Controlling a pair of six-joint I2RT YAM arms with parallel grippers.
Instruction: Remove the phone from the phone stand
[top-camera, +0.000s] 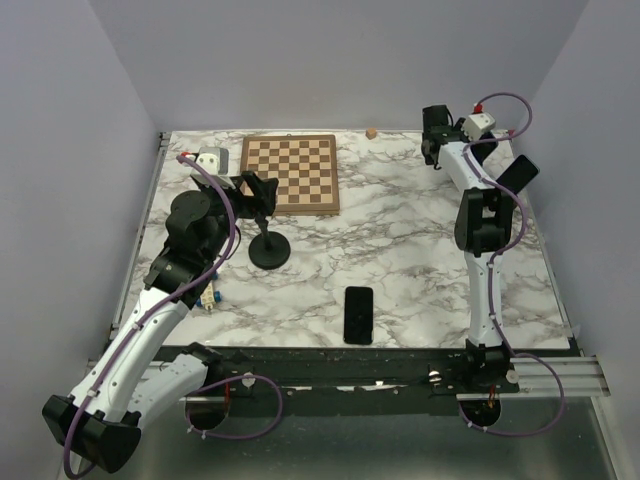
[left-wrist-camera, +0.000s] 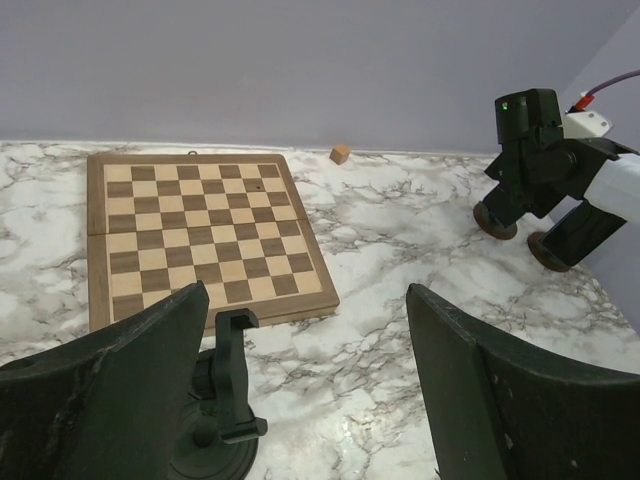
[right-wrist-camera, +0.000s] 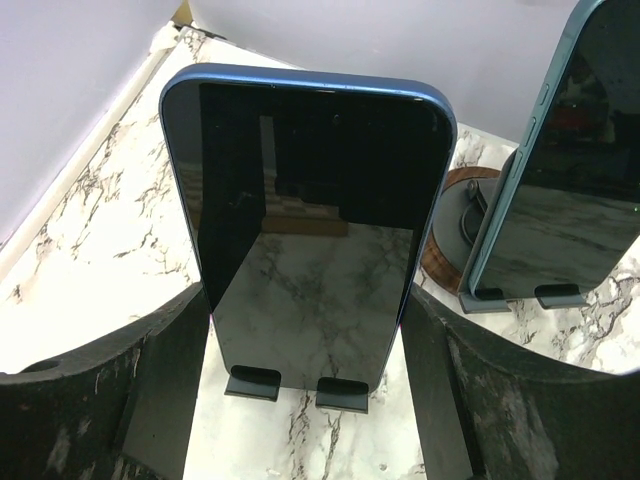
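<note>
A blue-edged phone (right-wrist-camera: 305, 220) stands upright, its dark screen facing me, with its lower edge in the two hooks of a phone stand (right-wrist-camera: 343, 393). My right gripper (right-wrist-camera: 305, 300) is closed on the phone. Its fingers (right-wrist-camera: 150, 380) stand on either side of the phone's lower half, against its edges. A second blue phone (right-wrist-camera: 565, 170) leans on another stand just to the right. In the top view the right arm (top-camera: 462, 165) reaches to the far right corner, where one dark phone (top-camera: 517, 175) shows. My left gripper (left-wrist-camera: 308, 300) is open and empty beside an empty black stand (left-wrist-camera: 225, 400).
A chessboard (top-camera: 290, 173) lies at the back middle, with a small wooden cube (top-camera: 371, 132) by the back wall. The empty black stand (top-camera: 268, 240) is left of centre. A black phone (top-camera: 358, 314) lies flat near the front edge. A small coloured object (top-camera: 208, 297) lies under the left arm.
</note>
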